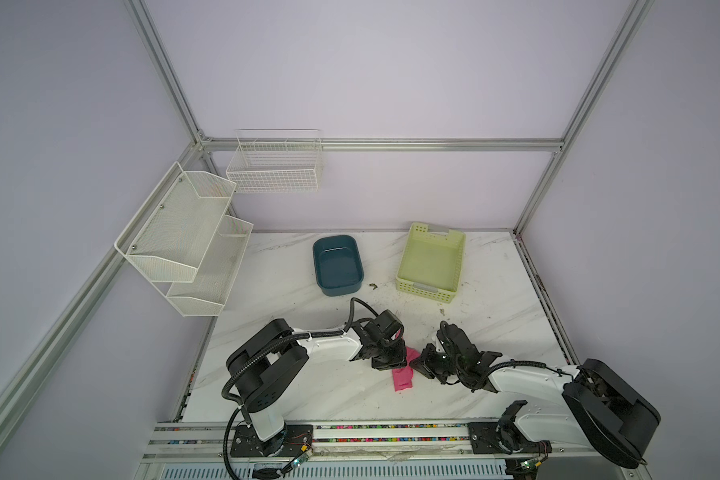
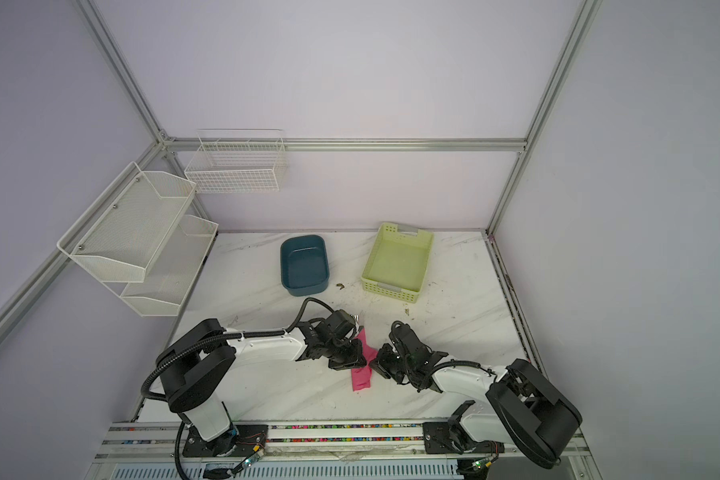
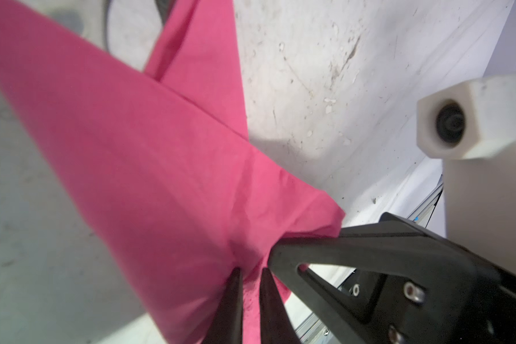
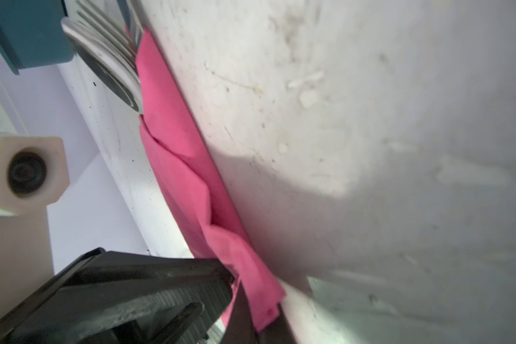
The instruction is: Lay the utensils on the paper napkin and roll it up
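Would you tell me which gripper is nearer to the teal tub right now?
Left, narrowly. The left gripper pinches the pink napkin on the side facing the teal tub; the right gripper pinches it from the opposite side, slightly farther off.

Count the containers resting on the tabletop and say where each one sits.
2: a teal tub at the back, near the middle; a green basket to its right. None looks hidden.
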Controlling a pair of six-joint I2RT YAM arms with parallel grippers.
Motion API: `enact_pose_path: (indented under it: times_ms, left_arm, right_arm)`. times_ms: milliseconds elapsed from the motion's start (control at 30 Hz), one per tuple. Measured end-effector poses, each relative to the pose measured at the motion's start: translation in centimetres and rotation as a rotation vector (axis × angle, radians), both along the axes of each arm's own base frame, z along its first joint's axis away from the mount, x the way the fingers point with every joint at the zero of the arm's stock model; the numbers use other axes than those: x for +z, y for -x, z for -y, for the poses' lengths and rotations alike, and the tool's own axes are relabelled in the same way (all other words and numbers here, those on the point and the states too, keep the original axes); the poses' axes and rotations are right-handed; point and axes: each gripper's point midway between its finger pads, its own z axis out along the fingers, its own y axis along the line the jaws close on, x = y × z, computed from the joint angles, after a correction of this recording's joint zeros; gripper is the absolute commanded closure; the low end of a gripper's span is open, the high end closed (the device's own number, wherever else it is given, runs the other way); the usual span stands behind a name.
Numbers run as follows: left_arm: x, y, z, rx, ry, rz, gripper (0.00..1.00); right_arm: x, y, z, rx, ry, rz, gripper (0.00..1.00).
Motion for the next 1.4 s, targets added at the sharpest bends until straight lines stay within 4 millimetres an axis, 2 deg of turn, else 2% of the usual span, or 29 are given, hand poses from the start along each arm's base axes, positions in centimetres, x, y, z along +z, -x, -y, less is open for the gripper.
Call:
enact_pose_path:
  times_ms: [167,367,533,633,833,1000,1133,1267,1400]
  left_arm:
    - [0.0,0.0,0.1,-0.001,0.009,0.005,0.86]
    - [0.0,0.0,0.1,-0.001,0.01,0.004,0.86]
    - [0.0,0.0,0.1,-0.001,0.01,0.005,0.86]
    - [0.0,0.0,0.1,-0.001,0.01,0.004,0.86]
    - [0.0,0.0,0.1,-0.001,0.01,0.005,0.86]
    - [0.0,0.0,0.1,-0.001,0.009,0.004,0.86]
    - [-0.1,0.0,0.1,-0.001,0.013,0.007,0.86]
    - [0.0,0.0,0.1,-0.001,0.014,0.008,0.86]
    - [0.0,0.0,0.1,-0.001,0.014,0.008,0.86]
  right_arm:
    - [0.3,-0.2,0.6,0.042,0.102,0.019,0.86]
    - [0.1,-0.7,3.0,0.028,0.263,0.037,0.76]
    - [1.8,-1.1,4.0,0.016,0.312,0.073,0.75]
    - [3.3,-1.7,3.5,0.027,0.3,0.104,0.76]
    - [4.9,-1.9,0.4,0.11,0.166,0.128,0.91]
    - [3.9,-2.2,-2.1,0.161,0.069,0.095,0.96]
    - [2.7,-2.7,-2.4,0.163,0.053,0.075,0.97]
    - [1.3,-3.6,-1.3,0.134,0.058,0.058,0.98]
    - [-0.3,-3.4,0.9,0.099,0.075,0.018,0.98]
